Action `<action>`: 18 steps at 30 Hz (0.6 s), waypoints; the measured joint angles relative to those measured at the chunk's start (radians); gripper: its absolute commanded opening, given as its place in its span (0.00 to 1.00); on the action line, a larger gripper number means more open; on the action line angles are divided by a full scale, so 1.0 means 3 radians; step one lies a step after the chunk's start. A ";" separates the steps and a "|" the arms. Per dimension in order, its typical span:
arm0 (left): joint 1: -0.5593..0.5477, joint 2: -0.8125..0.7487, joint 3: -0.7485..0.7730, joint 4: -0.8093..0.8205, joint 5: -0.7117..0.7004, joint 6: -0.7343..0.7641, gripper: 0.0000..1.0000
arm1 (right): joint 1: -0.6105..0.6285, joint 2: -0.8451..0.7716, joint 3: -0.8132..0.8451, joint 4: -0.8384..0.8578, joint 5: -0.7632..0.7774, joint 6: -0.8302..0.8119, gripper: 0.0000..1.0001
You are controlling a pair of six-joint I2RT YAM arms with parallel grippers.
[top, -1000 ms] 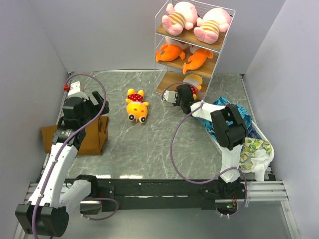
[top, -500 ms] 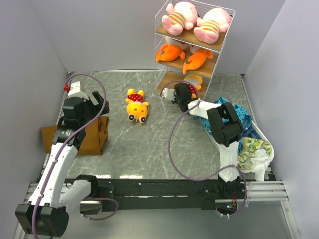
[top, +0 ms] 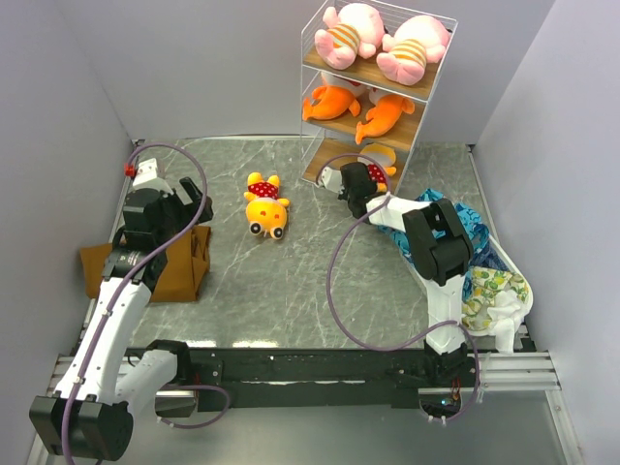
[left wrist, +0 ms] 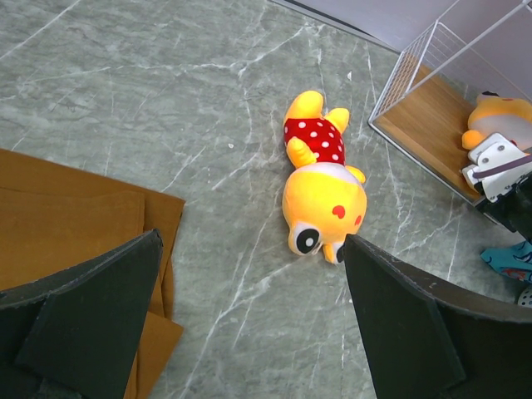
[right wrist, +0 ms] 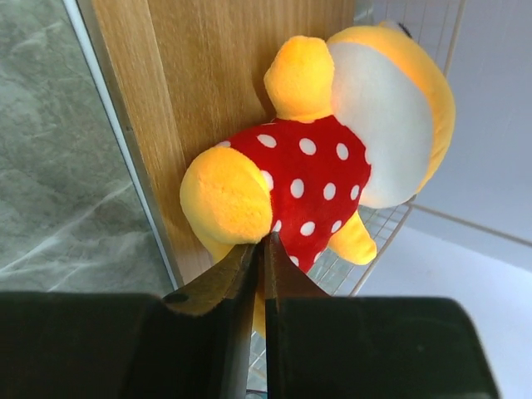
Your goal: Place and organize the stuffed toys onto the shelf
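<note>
Marble table [top: 291, 281] is holding one loose toy [top: 265, 208]; five are sitting on shelf [top: 327, 161]; right gripper [right wrist: 259, 243] is pinched shut at bottom toy [right wrist: 316, 166], left gripper [left wrist: 251, 241] gaping empty.

Shelf [top: 366, 79] with pink pair [top: 351, 31], orange pair [top: 329, 102], yellow toy [right wrist: 316, 166], second yellow toy [top: 265, 206] outside

Shut the right end effector [right wrist: 261, 243] from part-open, fingers now pressed together at the leg of the yellow polka-dot toy [right wrist: 316, 174]. Edged it slightly closer to the shelf [top: 329, 157] and its bottom board. Drew the right elbow a little leftward.
</note>
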 measured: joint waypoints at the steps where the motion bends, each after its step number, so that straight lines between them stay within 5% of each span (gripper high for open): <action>1: -0.0005 0.0000 0.0000 0.0000 -0.0003 0.0000 0.96 | 0.0000 0.0000 -0.0008 0.0004 0.0015 0.0020 0.15; 7: -0.0006 0.0010 -0.0004 0.0003 -0.0020 -0.0003 0.96 | 0.0000 -0.0090 -0.0109 0.0019 0.0031 0.0281 0.39; 18: -0.0015 0.0765 -0.0005 0.0217 0.0526 -0.0440 0.98 | 0.0114 -0.0799 -0.0432 -0.0062 -0.0150 0.0773 0.47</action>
